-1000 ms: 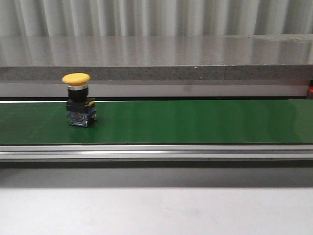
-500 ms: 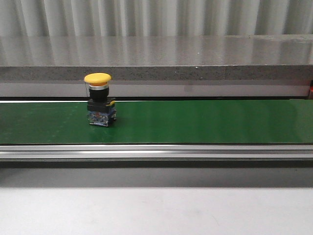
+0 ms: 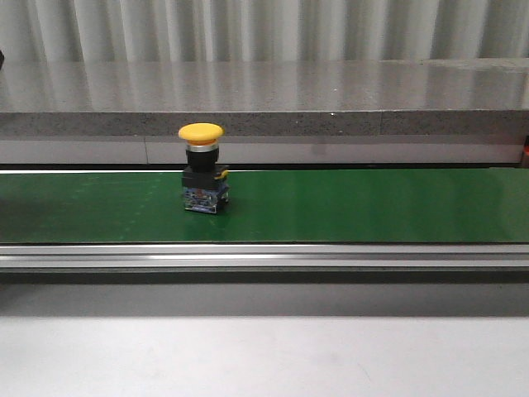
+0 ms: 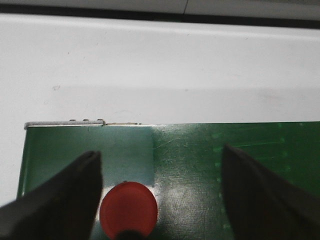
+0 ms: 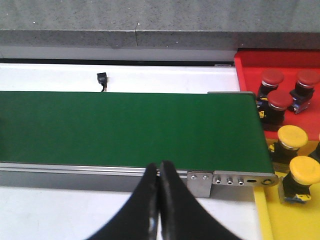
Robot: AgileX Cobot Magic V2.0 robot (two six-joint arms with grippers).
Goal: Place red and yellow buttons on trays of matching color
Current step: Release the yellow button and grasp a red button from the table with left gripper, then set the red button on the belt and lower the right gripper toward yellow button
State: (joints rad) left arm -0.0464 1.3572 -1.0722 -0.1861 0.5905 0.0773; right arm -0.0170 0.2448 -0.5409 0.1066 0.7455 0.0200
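A yellow button [image 3: 202, 133] on a black and blue base stands upright on the green belt [image 3: 347, 207], left of the middle in the front view. In the left wrist view my left gripper [image 4: 160, 165] hangs open over the belt's end, and a red button [image 4: 128, 208] sits below, close to one finger [image 4: 75, 190]. My right gripper [image 5: 158, 172] is shut with nothing in it, near the belt's front rail. The right wrist view shows a red tray [image 5: 250, 62] holding red buttons [image 5: 273, 78] and a yellow tray [image 5: 285, 220] holding yellow buttons [image 5: 292, 137].
A grey stone ledge [image 3: 264, 99] runs behind the belt, and a metal rail [image 3: 264, 256] runs along its front. A small black sensor [image 5: 102, 77] sits on the white table behind the belt. White tabletop [image 4: 150, 70] lies beyond the belt's end.
The yellow button has travelled to the right along the belt, from the far left toward the middle. No gripper shows in the front view.
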